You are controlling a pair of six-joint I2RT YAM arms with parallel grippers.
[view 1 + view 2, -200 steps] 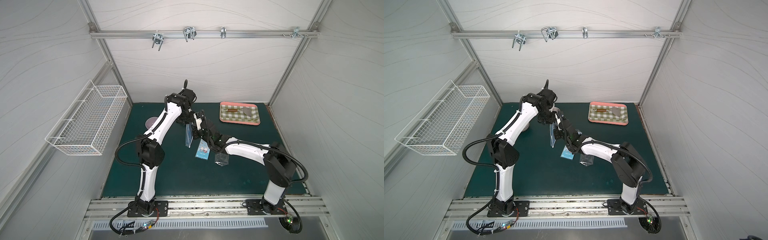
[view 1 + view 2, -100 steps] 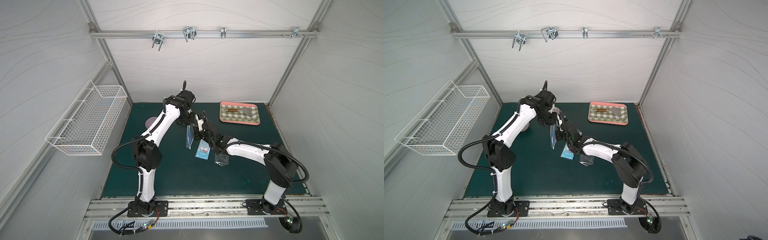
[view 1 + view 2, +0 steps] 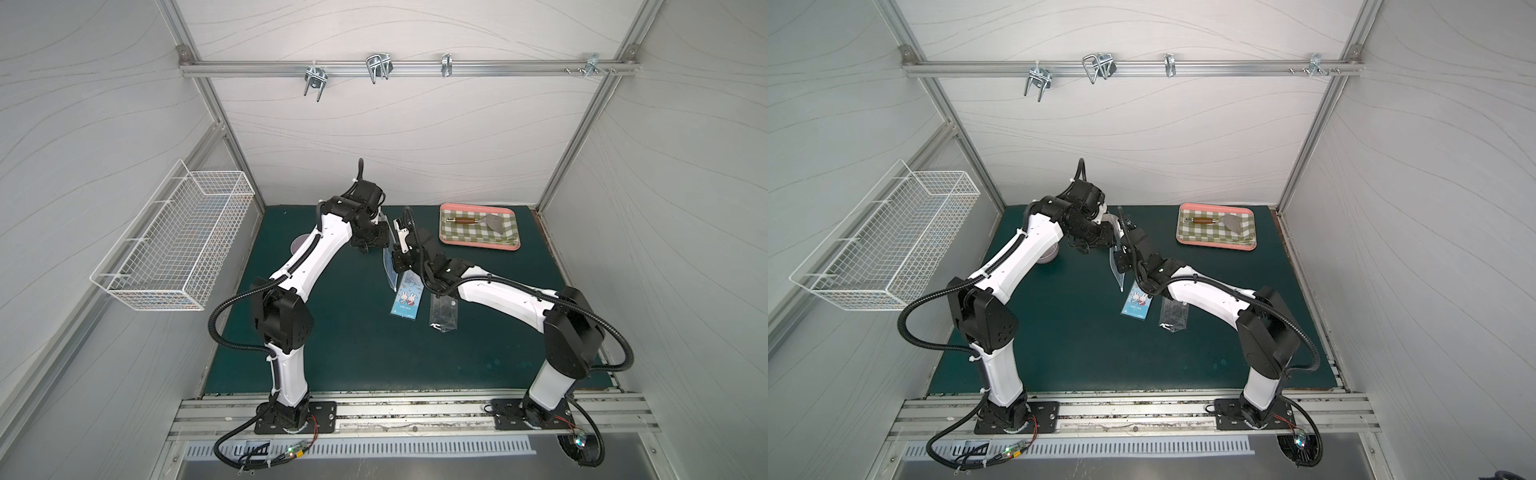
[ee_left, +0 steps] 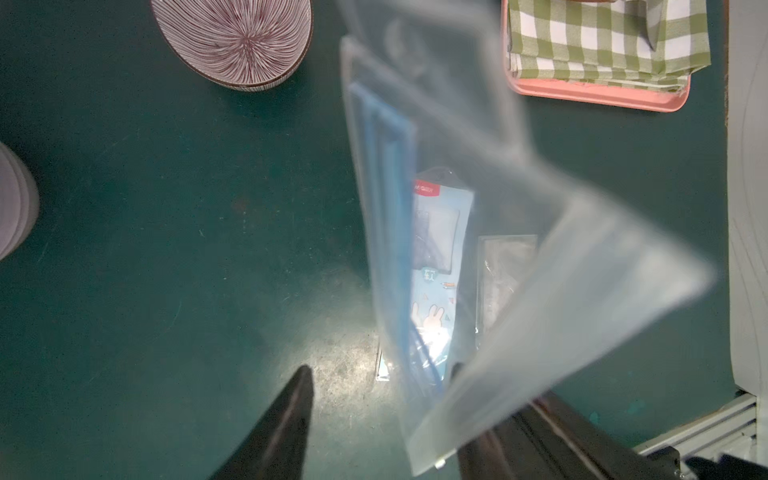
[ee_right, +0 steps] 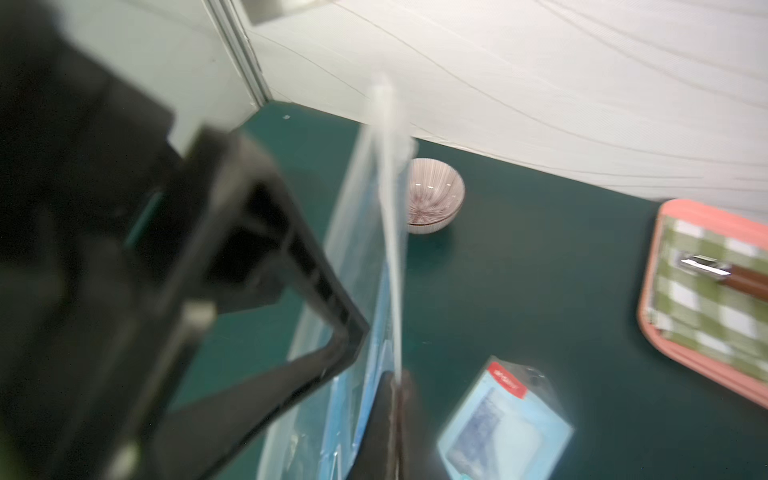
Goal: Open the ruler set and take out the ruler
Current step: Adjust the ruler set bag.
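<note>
The ruler set pouch (image 3: 390,268) hung on edge above the bench (image 3: 353,357), near the middle and toward the back, held off the surface between the two arms. The right end effector (image 5: 392,399) was pressed together on one edge of the pouch, pinching the plastic. The left end effector (image 4: 381,372) stood spread, with one finger on each side of the pouch. Whether either finger touched the film could not be confirmed. A blue ruler (image 4: 384,187) lay inside the pouch along one long edge. The opposite pouch wall bowed outward and appeared blurred in the left wrist view.

Below the pouch, a printed card (image 3: 405,301) and a clear bag (image 3: 444,309) lay flat on the bench, just beside each other without touching. A bowl (image 4: 232,37) sat near the left arm. A tray (image 3: 478,246) carrying a checked cloth (image 3: 478,228) sat at the back right, close to the bench edge and well apart from the pouch. Bare bench surface extended from the card and bag to the front rail (image 3: 395,409). A wire basket (image 3: 174,249) hung on the left wall, outside the bench edge.
</note>
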